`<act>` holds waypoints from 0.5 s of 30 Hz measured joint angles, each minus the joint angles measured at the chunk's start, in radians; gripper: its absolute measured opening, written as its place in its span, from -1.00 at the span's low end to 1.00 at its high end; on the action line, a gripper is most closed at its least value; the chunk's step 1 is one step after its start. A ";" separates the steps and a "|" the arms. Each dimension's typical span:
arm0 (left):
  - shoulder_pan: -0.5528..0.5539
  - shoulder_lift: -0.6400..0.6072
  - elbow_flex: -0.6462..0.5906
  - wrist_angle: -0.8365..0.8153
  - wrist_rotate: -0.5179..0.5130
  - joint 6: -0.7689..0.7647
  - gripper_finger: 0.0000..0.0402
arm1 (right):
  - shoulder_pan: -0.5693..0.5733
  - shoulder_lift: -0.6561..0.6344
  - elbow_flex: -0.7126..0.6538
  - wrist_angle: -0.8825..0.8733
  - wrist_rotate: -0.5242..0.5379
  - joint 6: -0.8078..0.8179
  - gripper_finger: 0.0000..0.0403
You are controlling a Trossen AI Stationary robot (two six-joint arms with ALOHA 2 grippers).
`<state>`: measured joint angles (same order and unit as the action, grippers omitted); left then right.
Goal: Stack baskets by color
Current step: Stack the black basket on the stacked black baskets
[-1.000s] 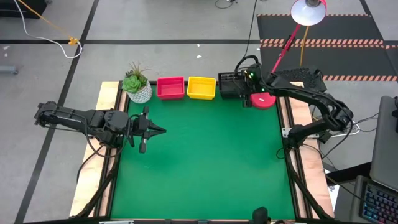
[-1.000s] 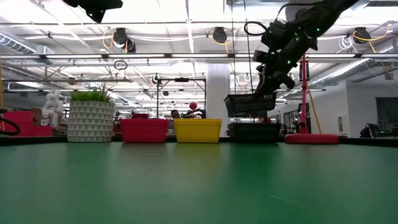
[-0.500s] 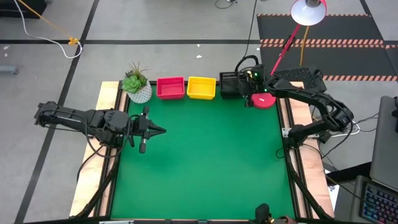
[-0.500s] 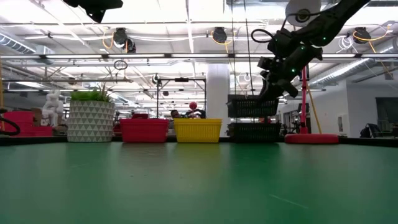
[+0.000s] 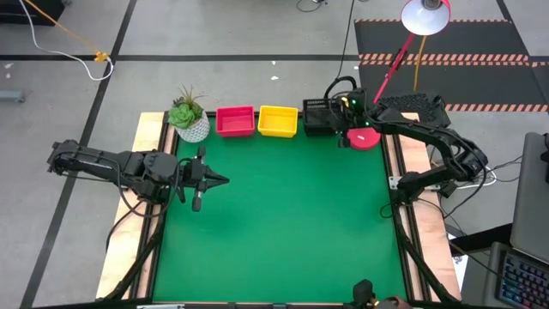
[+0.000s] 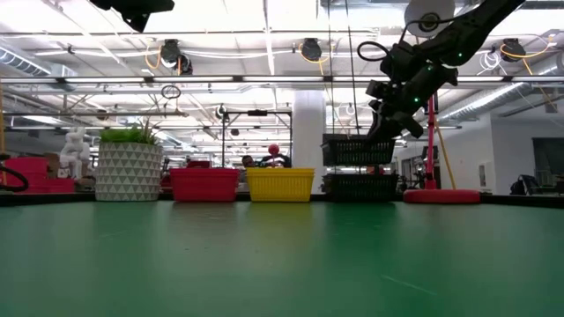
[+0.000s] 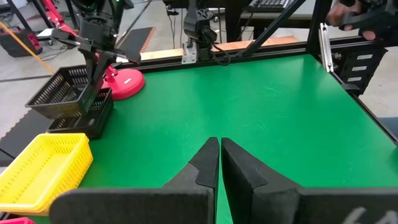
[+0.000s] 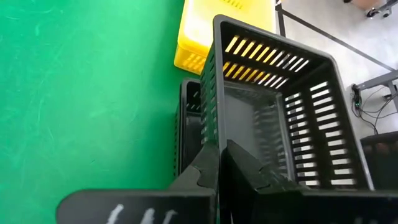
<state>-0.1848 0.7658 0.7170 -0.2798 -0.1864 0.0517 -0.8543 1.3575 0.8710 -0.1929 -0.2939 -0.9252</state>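
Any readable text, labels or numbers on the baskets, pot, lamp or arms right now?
None can be read.
Red basket, yellow basket and the black baskets: no markings.
Pot: only a triangle pattern.
Lamp base: plain.

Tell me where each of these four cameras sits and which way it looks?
High view: overhead, looking straight down; both arms show.
Low view: table height, level across; the right end effector holds a black basket above another.
Left wrist view: past the shut left end effector across the table.
Right wrist view: down onto the held basket.
Shared: the yellow basket shows in all four.
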 joint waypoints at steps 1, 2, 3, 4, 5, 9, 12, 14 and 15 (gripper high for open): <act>0.000 0.000 0.000 0.000 0.000 0.000 -0.89 | 0.000 0.000 -0.001 -0.001 0.000 0.000 -0.98; 0.000 0.000 0.000 0.000 0.000 0.000 -0.89 | 0.000 0.000 -0.003 0.002 0.000 0.000 -0.98; 0.000 0.000 0.000 0.000 0.000 0.000 -0.89 | 0.000 0.000 -0.009 0.007 0.000 0.000 -0.98; 0.000 0.000 0.000 0.000 0.000 0.000 -0.89 | 0.000 0.000 -0.018 0.016 0.000 0.000 -0.98; 0.000 0.000 0.000 0.000 0.000 0.000 -0.89 | 0.000 0.000 -0.028 0.027 0.001 0.001 -0.98; 0.000 0.000 0.000 0.000 0.000 0.000 -0.89 | -0.009 0.000 -0.083 0.090 0.001 0.001 -0.98; 0.000 0.000 0.000 0.000 0.000 0.000 -0.89 | -0.010 0.000 -0.118 0.162 0.002 0.005 -0.98; 0.000 0.000 0.000 0.002 0.000 0.000 -0.89 | -0.010 0.000 -0.129 0.189 0.002 0.007 -0.98; 0.000 0.000 0.000 0.003 0.000 0.000 -0.89 | -0.010 0.000 -0.132 0.192 0.002 0.005 -0.98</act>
<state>-0.1846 0.7658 0.7170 -0.2769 -0.1864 0.0517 -0.8646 1.3579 0.7389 -0.0011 -0.2920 -0.9203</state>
